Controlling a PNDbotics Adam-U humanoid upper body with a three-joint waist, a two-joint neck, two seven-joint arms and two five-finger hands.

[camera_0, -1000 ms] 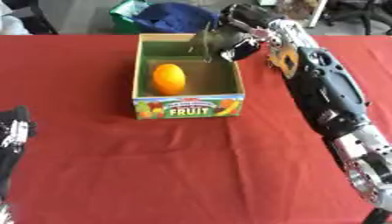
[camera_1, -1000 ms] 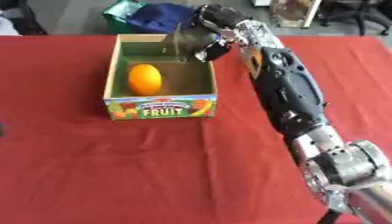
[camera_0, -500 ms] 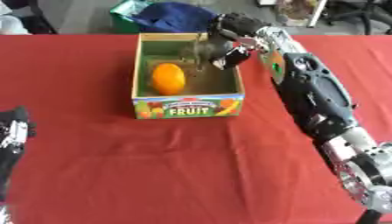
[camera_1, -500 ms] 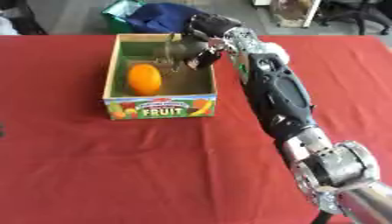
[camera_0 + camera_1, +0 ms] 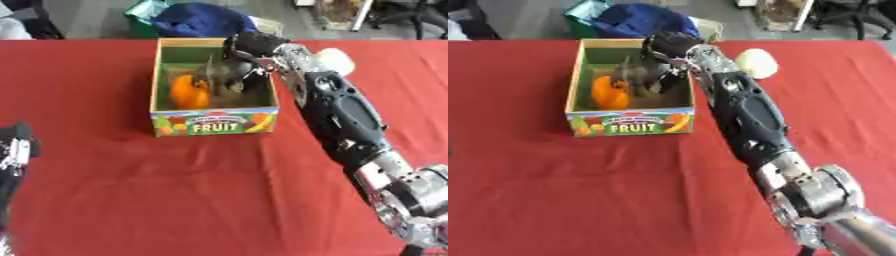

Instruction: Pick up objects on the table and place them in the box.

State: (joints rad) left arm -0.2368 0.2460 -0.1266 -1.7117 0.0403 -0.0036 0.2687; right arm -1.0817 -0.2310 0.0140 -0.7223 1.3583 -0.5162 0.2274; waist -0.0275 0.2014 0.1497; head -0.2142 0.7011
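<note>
A cardboard box point(image 5: 215, 128) printed FRUIT stands on the red table, and an orange point(image 5: 187, 92) lies in its left half. My right hand point(image 5: 248, 49) reaches down over the box's back right corner. Its fingers are curled on a dull grey object point(image 5: 220, 76), which hangs inside the box just right of the orange; I cannot make out its shape. A pale round object point(image 5: 756, 62) lies on the cloth right of the box, behind my right forearm. My left hand point(image 5: 12, 150) rests open at the left edge, away from everything.
Beyond the table's far edge lie a blue bundle point(image 5: 198, 19) and a green container point(image 5: 143, 11). Chair legs point(image 5: 411, 20) show at the far right. The red cloth point(image 5: 175, 195) stretches bare in front of the box.
My right hand has come down from above the box's back rim into the box, carrying the grey object to beside the orange. The left hand has not moved.
</note>
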